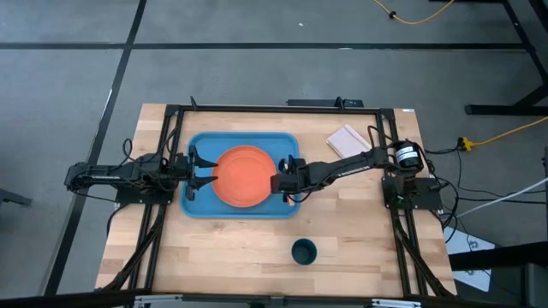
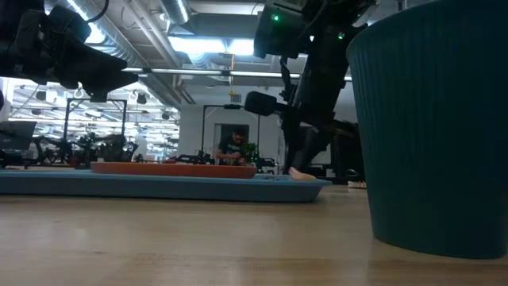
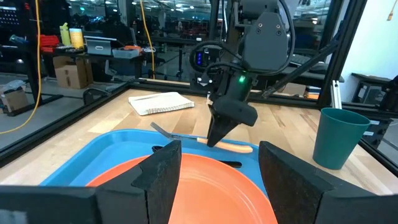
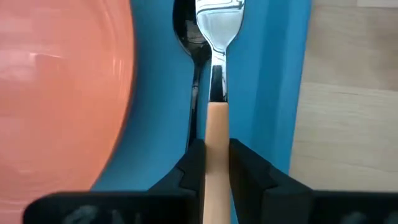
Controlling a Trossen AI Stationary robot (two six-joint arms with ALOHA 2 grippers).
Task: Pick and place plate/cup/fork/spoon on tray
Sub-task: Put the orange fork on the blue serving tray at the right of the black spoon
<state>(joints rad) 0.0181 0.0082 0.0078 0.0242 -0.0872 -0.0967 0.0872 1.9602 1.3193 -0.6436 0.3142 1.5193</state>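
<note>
The orange plate lies on the light-blue tray. My left gripper is open at the plate's left rim, and the plate shows between its fingers. My right gripper is over the tray's right part, shut on the fork. The dark spoon lies on the tray floor beside the fork, on the plate's side. The teal cup stands on the table near the front edge. My right gripper pinches the fork's orange handle between its two fingers, which lie across it. The fingers come from above, slanting from the table's right. The fork lies about level, low over the tray's right part, its tines toward the far edge. Whether it rests on the tray, I cannot tell.
A small white pad lies on the table at the far right, behind the tray. The cup stands close in front of the low camera. A person shows in the room far behind the table.
</note>
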